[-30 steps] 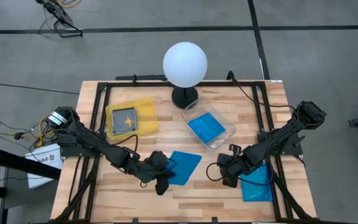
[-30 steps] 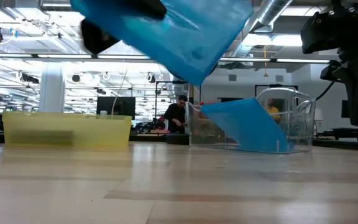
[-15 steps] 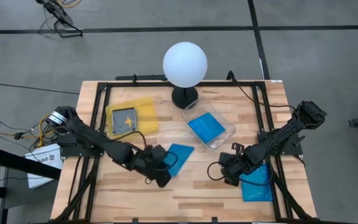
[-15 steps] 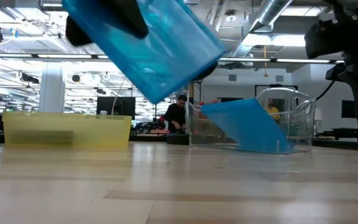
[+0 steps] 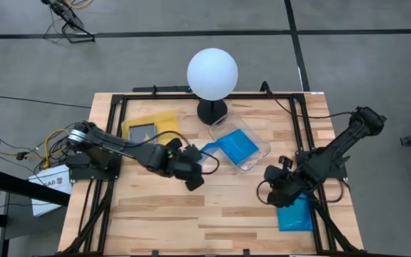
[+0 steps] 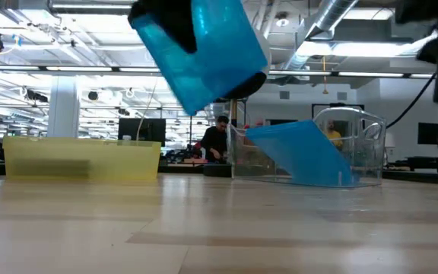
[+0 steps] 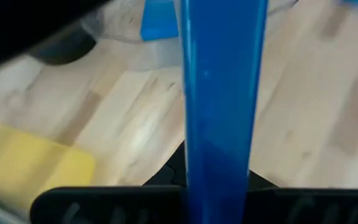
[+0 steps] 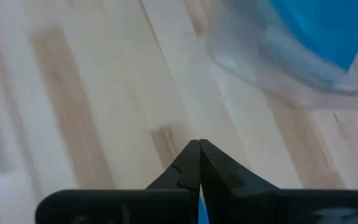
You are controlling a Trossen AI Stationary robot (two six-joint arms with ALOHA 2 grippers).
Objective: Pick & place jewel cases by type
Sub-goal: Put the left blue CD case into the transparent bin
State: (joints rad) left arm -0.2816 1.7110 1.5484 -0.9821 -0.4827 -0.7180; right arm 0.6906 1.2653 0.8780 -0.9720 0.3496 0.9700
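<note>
Just beside the clear tray (image 5: 252,153), your left gripper (image 5: 200,165) pinches 1 blue jewel case (image 6: 204,53) aloft; your right gripper (image 8: 199,149), fingers pressed together, hovers near it.

This is a big lab or workshop. Long rows of bright lights (image 6: 67,46) and silver pipes (image 6: 333,19) hang from the high ceiling. A person (image 6: 217,141) works far behind the wooden desk (image 5: 212,207). The floor (image 5: 377,64) is grey with black lines.
</note>
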